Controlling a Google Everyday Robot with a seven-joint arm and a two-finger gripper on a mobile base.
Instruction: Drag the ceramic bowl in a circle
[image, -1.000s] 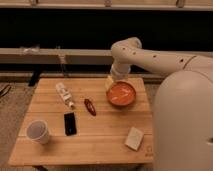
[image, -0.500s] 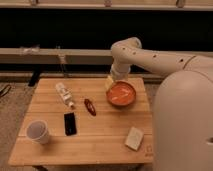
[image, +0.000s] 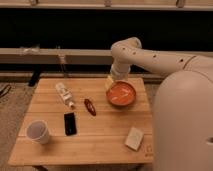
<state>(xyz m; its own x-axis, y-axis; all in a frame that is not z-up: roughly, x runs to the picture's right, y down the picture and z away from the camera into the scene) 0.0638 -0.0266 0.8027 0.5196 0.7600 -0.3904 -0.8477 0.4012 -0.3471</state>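
Note:
The ceramic bowl (image: 121, 93) is a round, shallow, orange-red glossy dish on the far right part of the wooden table (image: 100, 140). My gripper (image: 118, 78) hangs from the white arm that reaches in from the right. It sits at the bowl's far rim, right above it. A small yellow part of the gripper shows next to the bowl's far left edge.
On the table stand a white paper cup (image: 38, 132) at front left, a black phone (image: 70, 123), a small dark red item (image: 90, 106), a lying white bottle (image: 64, 94) and a pale block (image: 134, 138) at front right. My white body (image: 185, 125) fills the right side.

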